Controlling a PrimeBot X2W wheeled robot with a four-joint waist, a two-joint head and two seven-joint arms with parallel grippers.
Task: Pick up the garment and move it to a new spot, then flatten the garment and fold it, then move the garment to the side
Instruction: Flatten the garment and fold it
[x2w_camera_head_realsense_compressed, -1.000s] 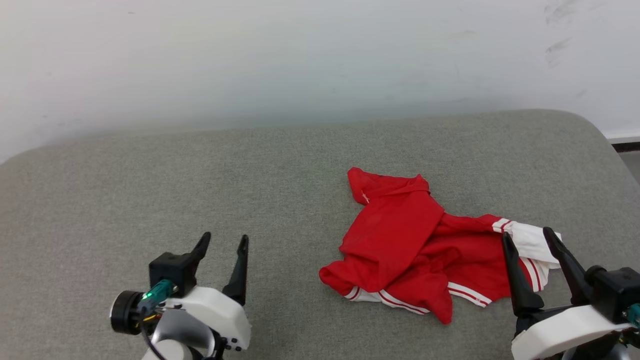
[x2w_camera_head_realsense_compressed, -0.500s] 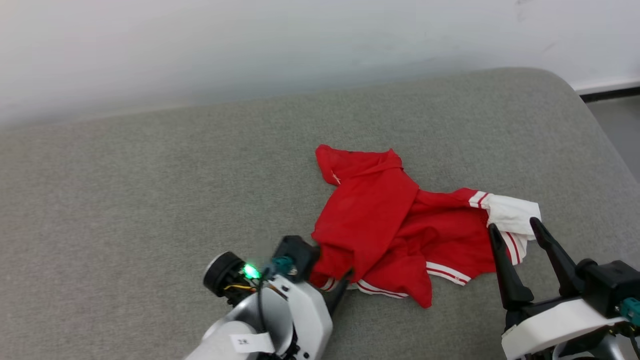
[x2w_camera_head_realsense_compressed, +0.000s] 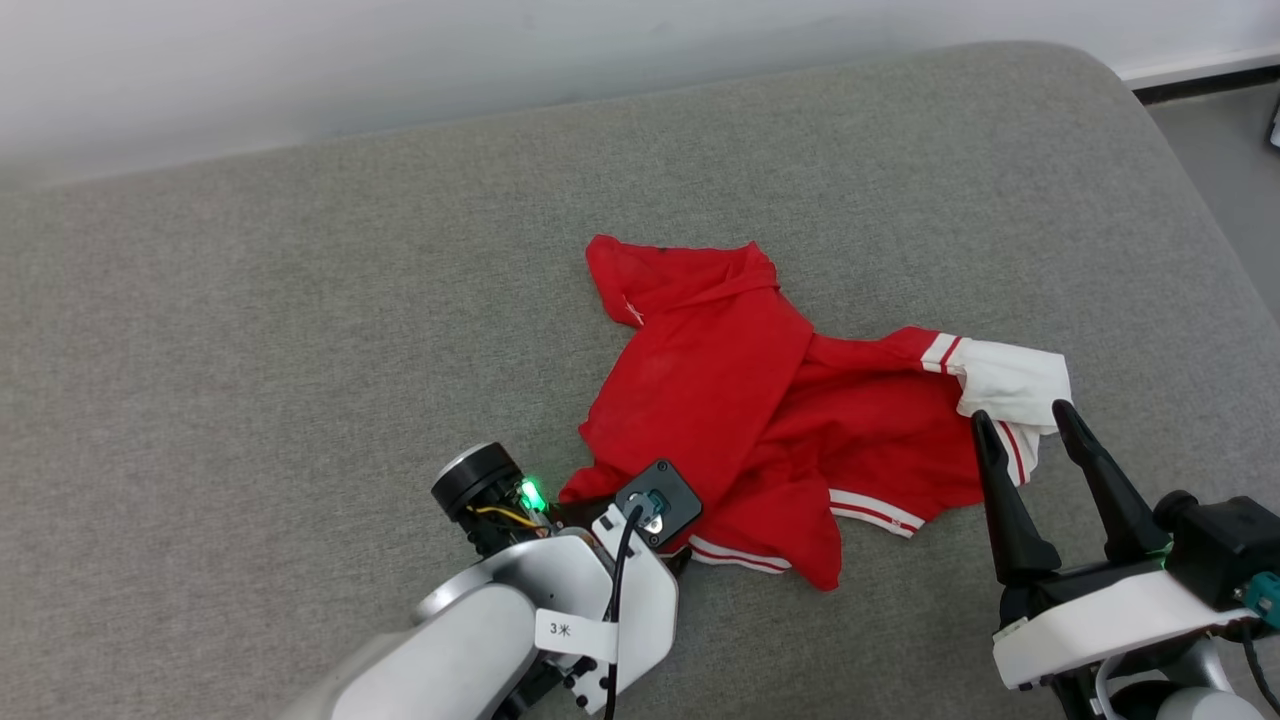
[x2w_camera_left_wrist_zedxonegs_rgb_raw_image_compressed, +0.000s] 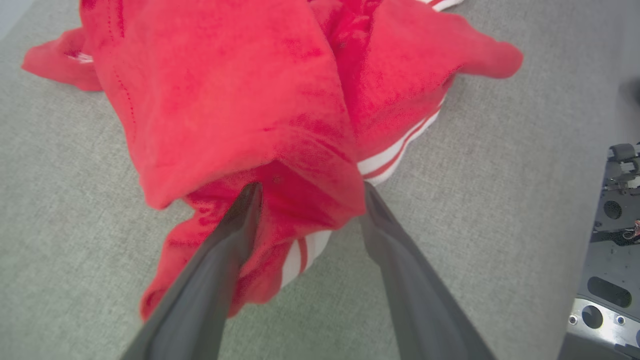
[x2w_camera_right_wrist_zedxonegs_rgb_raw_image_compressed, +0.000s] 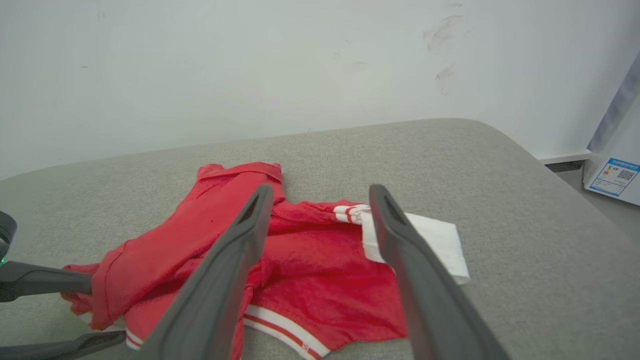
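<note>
Grey fabric cushion (x2w_camera_head_realsense_compressed: 300, 300) against scuffed white wall (x2w_camera_right_wrist_zedxonegs_rgb_raw_image_compressed: 200, 75); garment (x2w_camera_head_realsense_compressed: 720, 380) crumpled on it; left gripper (x2w_camera_left_wrist_zedxonegs_rgb_raw_image_compressed: 307, 187), right gripper (x2w_camera_head_realsense_compressed: 1022, 412) both jaws spread

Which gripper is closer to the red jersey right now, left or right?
Left. The left gripper has its open fingers straddling a fold at the near edge of the jersey, touching it. The right gripper stands open by the white sleeve, apparently short of the fabric.

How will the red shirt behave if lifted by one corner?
Probably floppy: the shirt lies crumpled in soft folds, so it should drape and unfold. Likely light, since the folds look thin. The textured grey cushion may drag it if pushed.
</note>
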